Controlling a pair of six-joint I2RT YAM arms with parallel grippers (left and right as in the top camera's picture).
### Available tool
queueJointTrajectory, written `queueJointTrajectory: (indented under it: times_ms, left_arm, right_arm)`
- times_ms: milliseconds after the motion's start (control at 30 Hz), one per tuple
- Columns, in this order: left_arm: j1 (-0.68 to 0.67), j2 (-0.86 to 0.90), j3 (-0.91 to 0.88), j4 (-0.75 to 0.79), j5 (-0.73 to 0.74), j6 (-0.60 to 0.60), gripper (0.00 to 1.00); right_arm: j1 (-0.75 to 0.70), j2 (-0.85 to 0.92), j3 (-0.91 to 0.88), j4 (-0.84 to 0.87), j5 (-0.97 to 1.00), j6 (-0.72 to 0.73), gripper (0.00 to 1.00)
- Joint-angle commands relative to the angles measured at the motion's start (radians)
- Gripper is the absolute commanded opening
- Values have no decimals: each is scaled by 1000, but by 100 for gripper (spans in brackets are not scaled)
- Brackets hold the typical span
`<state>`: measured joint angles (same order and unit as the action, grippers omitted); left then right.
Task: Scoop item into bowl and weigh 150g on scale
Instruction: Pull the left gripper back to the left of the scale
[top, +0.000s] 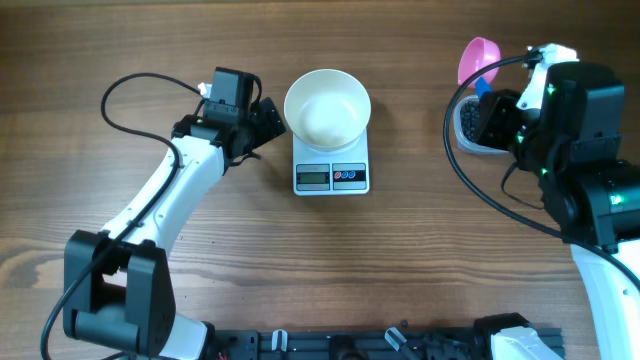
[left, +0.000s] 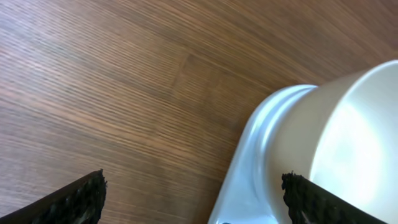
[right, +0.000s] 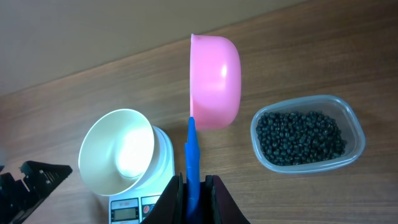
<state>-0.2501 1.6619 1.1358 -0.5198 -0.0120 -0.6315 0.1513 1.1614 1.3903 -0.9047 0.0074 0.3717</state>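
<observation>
The white bowl (top: 327, 107) stands on the scale (top: 332, 177), and its inside shows only white. My left gripper (top: 268, 122) hangs open just left of the bowl; in the left wrist view the bowl (left: 348, 124) and the scale's platform (left: 249, 168) fill the right side between the spread fingertips (left: 81, 199). My right gripper (right: 193, 186) is shut on the blue handle (right: 192, 155) of a pink scoop (right: 216, 81), held above the table. The black beans (right: 301, 137) lie in a clear tub (right: 308, 167) right of the scoop.
In the overhead view the tub (top: 466, 128) is mostly hidden under the right arm, with the pink scoop (top: 478, 58) above it. A black cable (top: 130, 90) loops left of the left arm. Bare wooden table lies in front of the scale.
</observation>
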Motion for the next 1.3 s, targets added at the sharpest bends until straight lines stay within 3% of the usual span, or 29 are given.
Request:
queueJointTrajectory:
  times_ms: [0,1267]
  left_arm:
    - [-8,8,-4,4,34,29,95]
    - [-47,8,-5,-10,11,78,95]
  right_arm:
    - [-3,8,12,6,-5,-13,4]
    - [-3,8,12,2,-6,-13,4]
